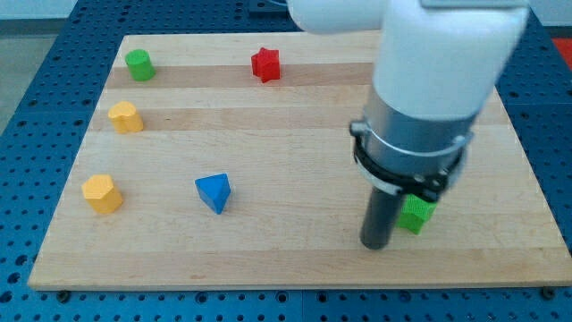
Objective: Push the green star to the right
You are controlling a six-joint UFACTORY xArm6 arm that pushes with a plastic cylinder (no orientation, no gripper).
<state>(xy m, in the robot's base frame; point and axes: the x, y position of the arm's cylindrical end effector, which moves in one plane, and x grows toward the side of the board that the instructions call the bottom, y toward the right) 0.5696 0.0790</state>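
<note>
The green star [416,215] lies near the view's bottom right of the wooden board [295,161], partly hidden behind the arm. My tip [374,245] rests on the board just to the left of the star and slightly below it, close to touching it. The arm's white and grey body [429,80] hangs above them and covers the star's upper part.
A green cylinder-like block [138,64] and a red star [265,64] sit near the view's top. Two yellow blocks [126,117] [102,193] lie at the left. A blue triangular block [214,192] lies left of centre, low.
</note>
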